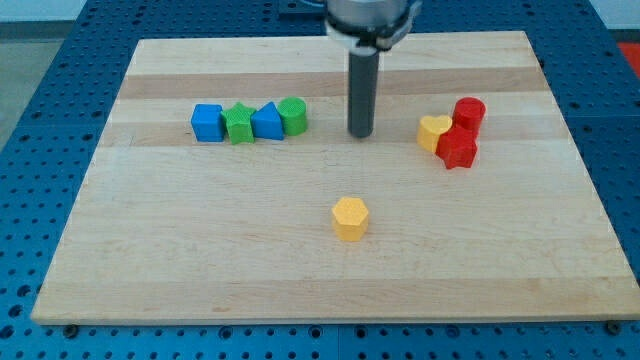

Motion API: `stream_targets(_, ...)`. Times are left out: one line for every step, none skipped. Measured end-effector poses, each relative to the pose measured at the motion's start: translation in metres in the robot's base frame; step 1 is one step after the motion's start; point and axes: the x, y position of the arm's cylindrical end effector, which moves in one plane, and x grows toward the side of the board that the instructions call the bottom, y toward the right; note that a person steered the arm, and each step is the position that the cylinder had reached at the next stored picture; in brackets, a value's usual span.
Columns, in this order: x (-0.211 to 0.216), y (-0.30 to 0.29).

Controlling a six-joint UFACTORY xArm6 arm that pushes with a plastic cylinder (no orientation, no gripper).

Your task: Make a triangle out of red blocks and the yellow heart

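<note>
On the wooden board, 8 blocks are sitting: 2 red, 2 yellow, 2 blue, 2 green... counted, 1 yellow heart, 1 red cylinder and 1 red star-like block are touching in a cluster at 3 o'clock from my tip, a short gap away. With no pincer fitted, my tip is holding nothing. At 9 o'clock, a blue cube, green star, blue triangle and green cylinder are lining up. At 6 o'clock, well apart, 1 yellow hexagon is lying alone.
</note>
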Motion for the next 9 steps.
stream_targets(-0.012, 0.014)
stream_targets(-0.028, 0.014)
stream_targets(-0.054, 0.030)
stream_targets(-0.070, 0.071)
stream_targets(-0.069, 0.098)
stream_targets(-0.060, 0.125)
stream_targets(-0.058, 0.151)
stream_targets(-0.037, 0.154)
stream_targets(-0.028, 0.139)
